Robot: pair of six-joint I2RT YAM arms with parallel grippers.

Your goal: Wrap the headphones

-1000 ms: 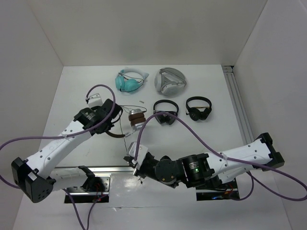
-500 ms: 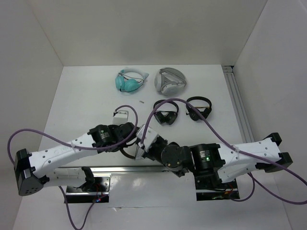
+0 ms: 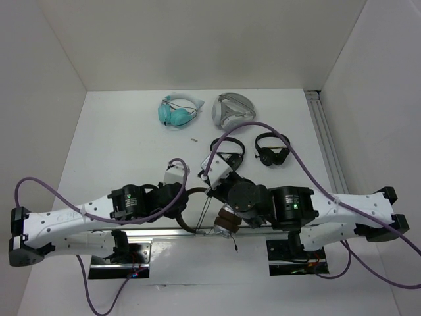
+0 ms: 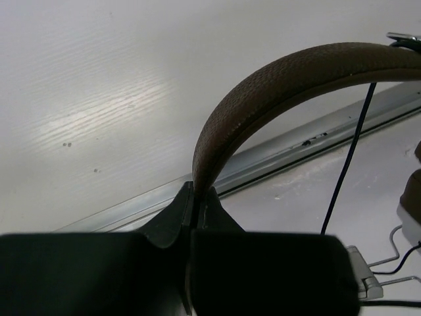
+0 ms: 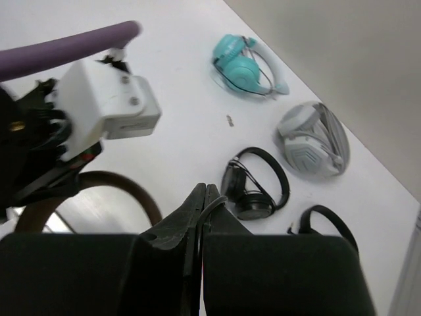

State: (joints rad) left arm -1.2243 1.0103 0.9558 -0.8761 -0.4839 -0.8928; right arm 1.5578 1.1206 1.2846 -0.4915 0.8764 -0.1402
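Note:
The headphones hang over the table's near edge. Their brown headband (image 3: 186,222) (image 4: 276,79) is pinched in my left gripper (image 3: 187,199) (image 4: 196,195), which is shut on it. The brown-padded earcups (image 3: 227,221) sit below my right wrist. The thin black cable (image 3: 206,209) (image 4: 350,151) runs up from the earcups into my right gripper (image 3: 210,191) (image 5: 205,195), which is shut on it. A loop of the cable shows between the right fingertips. The headband (image 5: 125,189) curves just left of the right jaws, beside the left wrist's white camera block (image 5: 108,105).
Teal headphones (image 3: 176,112) (image 5: 240,66) and a grey pair (image 3: 233,112) (image 5: 312,141) lie at the back. Two small black pairs (image 3: 227,153) (image 3: 272,149) lie mid-table. A metal rail (image 3: 158,232) (image 4: 276,155) runs along the near edge. Purple arm cables arch overhead.
The left gripper has carried the headphones from mid-table toward the near edge and rightward. The right gripper has moved up from the near edge, still holding the cable.

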